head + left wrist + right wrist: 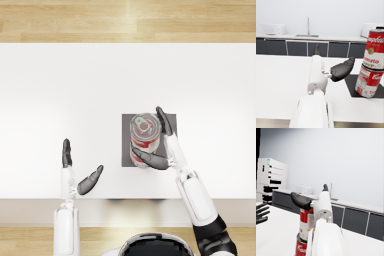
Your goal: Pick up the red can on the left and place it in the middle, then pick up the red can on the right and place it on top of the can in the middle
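Head view looks steeply down on the bench (pixel 60 85). Left wrist view faces along its forearm toward the kitchen counter (pixel 318 38), close. Right wrist view likewise. All three share the stacked cans (pixel 145 137).

This is a kitchen, rendered. Behind the white surface (pixel 278 75) runs a long counter (pixel 331 38) over dark cabinet fronts (pixel 297 48), with a sink (pixel 304 35) and tall tap (pixel 308 25), a white microwave (pixel 271 29), and a pale wood floor (pixel 125 20).
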